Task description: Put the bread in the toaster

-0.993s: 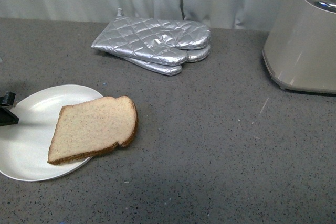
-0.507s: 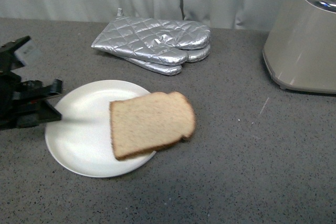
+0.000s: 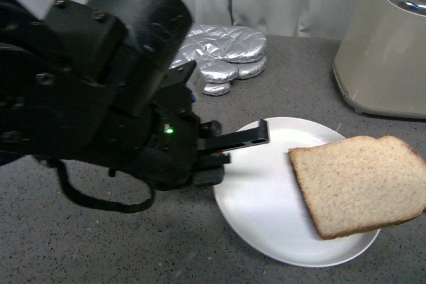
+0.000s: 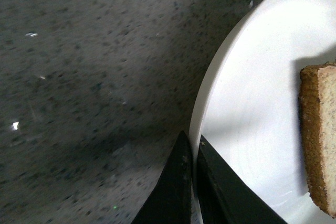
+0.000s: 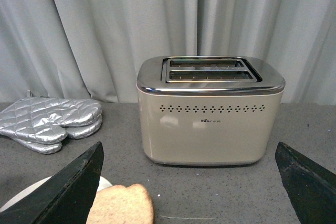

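Observation:
The bread (image 3: 363,183) lies on the round white plate (image 3: 256,197), its far end sticking out past the plate's right rim. My left gripper (image 3: 243,141) is shut on the plate's left rim, and the left wrist view shows both black fingers (image 4: 181,187) pinching that rim (image 4: 210,103) with the bread's crust (image 4: 315,145) at the picture's edge. The beige toaster (image 3: 386,51) stands at the back right. In the right wrist view the toaster (image 5: 210,114) faces me with its chrome slotted top, and my right gripper (image 5: 191,182) is open, its fingers wide apart, the bread (image 5: 123,205) low between them.
Silver quilted oven mitts (image 3: 229,54) lie at the back, partly hidden behind my left arm (image 3: 93,98), which fills the left half of the front view. A grey curtain (image 5: 105,24) hangs behind the speckled grey counter (image 3: 293,98).
My left arm has swept far to the right, carrying the plate and bread from the left side toward the toaster. The arm now covers much of the front view.

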`<state>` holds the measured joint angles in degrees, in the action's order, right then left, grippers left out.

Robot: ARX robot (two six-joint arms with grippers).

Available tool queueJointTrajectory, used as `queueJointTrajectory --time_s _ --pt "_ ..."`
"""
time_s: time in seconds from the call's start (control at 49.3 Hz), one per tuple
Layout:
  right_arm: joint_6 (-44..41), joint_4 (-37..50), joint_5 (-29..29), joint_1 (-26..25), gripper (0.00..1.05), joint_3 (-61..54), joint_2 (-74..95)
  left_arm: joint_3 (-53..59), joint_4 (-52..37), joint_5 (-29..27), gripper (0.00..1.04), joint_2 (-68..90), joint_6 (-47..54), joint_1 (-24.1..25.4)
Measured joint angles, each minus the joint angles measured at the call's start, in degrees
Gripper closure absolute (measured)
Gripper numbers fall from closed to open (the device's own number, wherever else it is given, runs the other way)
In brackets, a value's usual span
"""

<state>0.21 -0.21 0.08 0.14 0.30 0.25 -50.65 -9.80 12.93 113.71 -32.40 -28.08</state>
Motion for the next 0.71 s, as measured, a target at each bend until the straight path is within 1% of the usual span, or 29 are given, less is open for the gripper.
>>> queueJointTrajectory --time_s 0.081,0.223,0.426,0.446,0.466,0.507,0.547,0.568,0.649,0.669,0.709 --pt "0.0 0.0 0.0 0.0 0.09 0.0 0.0 -3.6 -0.3 -1.0 1.01 3.0 -4.0 -2.6" --pt "0.0 0.0 0.0 0.0 0.09 0.0 0.0 -9.1 -0.5 -3.6 1.01 6.9 -8.6 -5.6" --pt "0.0 0.0 0.0 0.0 0.09 0.0 0.0 -12.7 -0.3 -3.6 1.01 8.7 -10.3 -7.4" --pt "0.0 0.0 0.0 0.0 0.09 0.0 0.0 -12.7 -0.8 -3.4 0.99 8.7 -10.5 -7.4" --pt "0.0 0.0 0.0 0.0 0.09 0.0 0.0 -12.7 -1.0 -3.2 0.93 8.6 -10.6 -7.5" --pt "0.0 0.0 0.0 0.0 0.09 0.0 0.0 -12.7 -0.9 -3.4 0.87 8.6 -10.6 -7.5" --pt "0.0 0.0 0.0 0.0 0.09 0.0 0.0 -12.4 -0.9 -3.4 0.78 8.3 -10.5 -7.5" --pt "0.0 0.0 0.0 0.0 0.09 0.0 0.0 -12.3 -1.0 -3.4 0.76 8.3 -10.5 -7.5" --pt "0.0 0.0 0.0 0.0 0.09 0.0 0.0 -10.3 -1.1 -3.8 0.62 6.6 -9.9 -7.3" --pt "0.0 0.0 0.0 0.0 0.09 0.0 0.0 -9.2 -1.3 -4.0 0.56 5.7 -9.7 -6.8" --pt "0.0 0.0 0.0 0.0 0.09 0.0 0.0 -8.0 -1.6 -4.0 0.51 4.7 -9.7 -6.3"
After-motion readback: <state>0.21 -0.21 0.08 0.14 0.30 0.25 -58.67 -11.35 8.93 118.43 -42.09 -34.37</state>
